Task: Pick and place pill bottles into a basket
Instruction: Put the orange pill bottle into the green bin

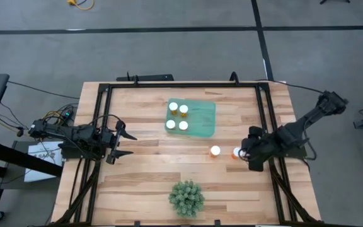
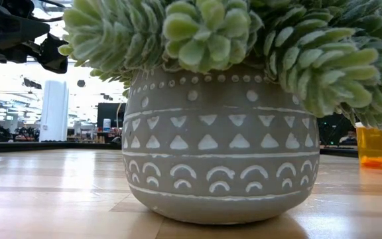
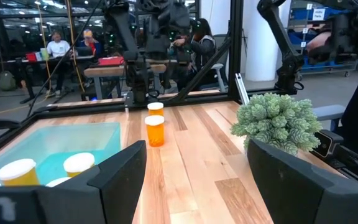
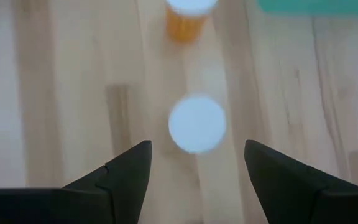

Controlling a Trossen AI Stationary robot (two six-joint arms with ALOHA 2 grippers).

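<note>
The teal-green basket (image 1: 200,120) lies at the table's far middle with several white-capped orange pill bottles (image 1: 183,125) standing in it. Two more bottles stand on the wood: one (image 1: 215,151) in the middle and one (image 1: 236,152) just right of it. My right gripper (image 1: 244,153) is open and hovers at this second bottle. In the right wrist view my right gripper (image 4: 197,146) points down, and the bottle's cap (image 4: 197,123) shows between and just ahead of the fingertips, untouched. My left gripper (image 1: 128,144) waits open and empty at the table's left.
A spiky green plant (image 1: 186,197) in a patterned grey pot (image 2: 221,159) stands at the near edge. A black frame (image 1: 181,84) runs around the table. Bare wood lies between the basket and the two loose bottles. People sit in the room beyond (image 3: 58,43).
</note>
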